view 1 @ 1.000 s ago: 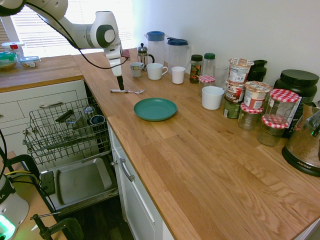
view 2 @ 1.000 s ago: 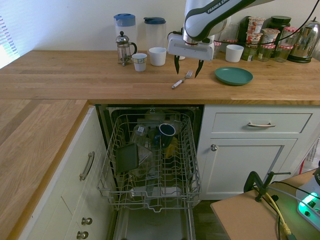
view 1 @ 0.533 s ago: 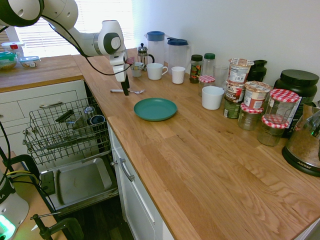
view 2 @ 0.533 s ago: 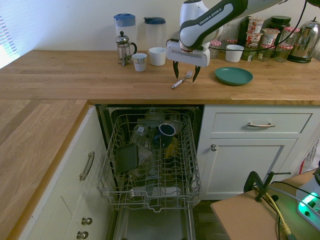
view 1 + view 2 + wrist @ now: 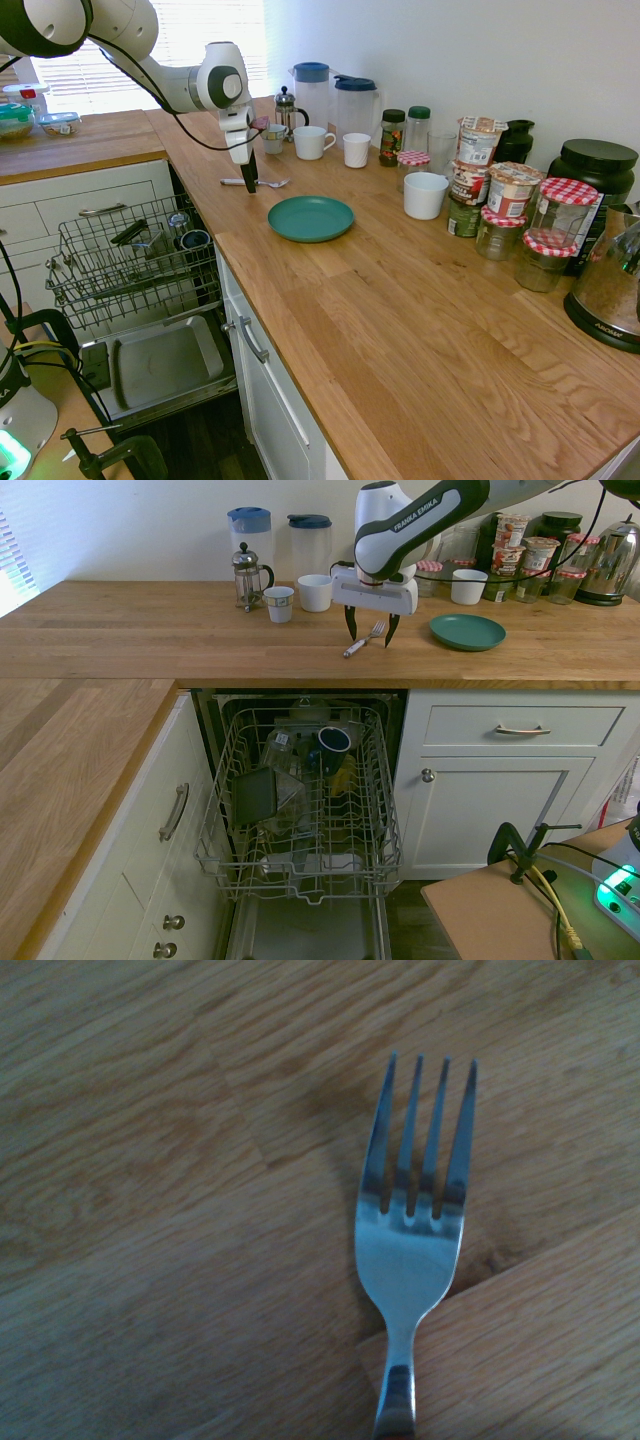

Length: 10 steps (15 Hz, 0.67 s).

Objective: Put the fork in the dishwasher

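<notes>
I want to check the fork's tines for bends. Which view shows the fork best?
The wrist view: the fork fills it, all four tines clear. Both exterior views show only a small silver sliver on the counter, beneath the open gripper.

L-shaped oak-plank wooden worktop [image 5: 420, 330] over white cabinet fronts with metal bar handles [image 5: 522, 730]. Plain white wall [image 5: 480, 50] behind. Slatted window blind [image 5: 160, 45] at the corner, bright daylight through it. Dark floor [image 5: 215, 445] below.

The hand [image 5: 368, 636], fingers spread, apparently straddles the fork [image 5: 364, 639].
</notes>
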Motion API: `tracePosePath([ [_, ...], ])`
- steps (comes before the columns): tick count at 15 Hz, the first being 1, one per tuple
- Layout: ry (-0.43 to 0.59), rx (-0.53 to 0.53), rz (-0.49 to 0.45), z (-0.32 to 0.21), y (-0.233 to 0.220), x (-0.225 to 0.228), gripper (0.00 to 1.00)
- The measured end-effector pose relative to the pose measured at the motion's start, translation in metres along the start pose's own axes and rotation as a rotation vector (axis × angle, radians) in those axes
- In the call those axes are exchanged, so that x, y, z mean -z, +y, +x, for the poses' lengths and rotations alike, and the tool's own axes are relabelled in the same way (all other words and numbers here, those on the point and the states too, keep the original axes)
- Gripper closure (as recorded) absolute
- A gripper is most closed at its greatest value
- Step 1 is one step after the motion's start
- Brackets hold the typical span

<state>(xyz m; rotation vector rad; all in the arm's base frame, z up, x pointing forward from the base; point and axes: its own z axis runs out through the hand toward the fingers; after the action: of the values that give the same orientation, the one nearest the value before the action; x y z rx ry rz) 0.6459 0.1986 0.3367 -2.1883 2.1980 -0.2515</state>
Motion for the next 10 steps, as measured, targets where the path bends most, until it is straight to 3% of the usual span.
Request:
tracePosePath([
  [10, -0.005, 0.007, -0.002, 0.0020, -0.0052, -0.0020, 1.00],
])
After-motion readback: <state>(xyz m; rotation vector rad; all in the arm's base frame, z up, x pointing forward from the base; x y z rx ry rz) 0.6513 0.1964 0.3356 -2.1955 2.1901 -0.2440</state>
